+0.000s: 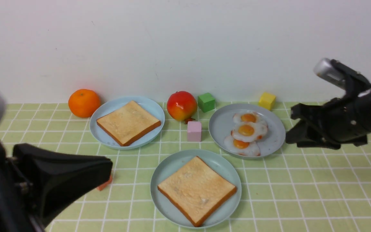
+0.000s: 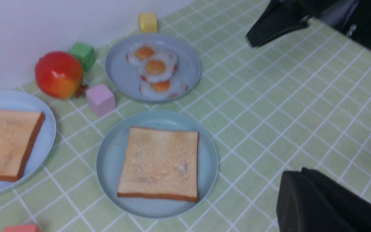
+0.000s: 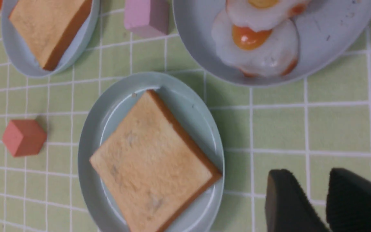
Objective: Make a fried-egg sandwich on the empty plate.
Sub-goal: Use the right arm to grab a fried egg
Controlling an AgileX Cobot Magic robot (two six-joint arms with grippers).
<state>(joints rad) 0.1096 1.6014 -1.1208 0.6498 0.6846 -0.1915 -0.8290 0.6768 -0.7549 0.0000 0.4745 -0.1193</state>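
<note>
toast slice [image 1: 196,190] is lying on the teal-green plate [image 1: 163,199], near middle, with the left gripper [image 1: 108,166] clenched over on the near left. farther right, the right gripper [image 3: 311,175] is released, beside the grey plate [image 1: 274,141] of three overlapping fried eggs [image 1: 246,130]. second toast slice [image 1: 128,122] is on the light-blue plate [image 1: 153,106], far left.

Three Cameras Shared One Teal Plate

The front view looked forward and down from between the arms. The left wrist view looked down obliquely across the table [image 1: 285,193]; the right wrist view looked down more steeply, from nearer. All three shared the teal plate [image 1: 159,193] and grey plate [image 1: 275,135].
</note>
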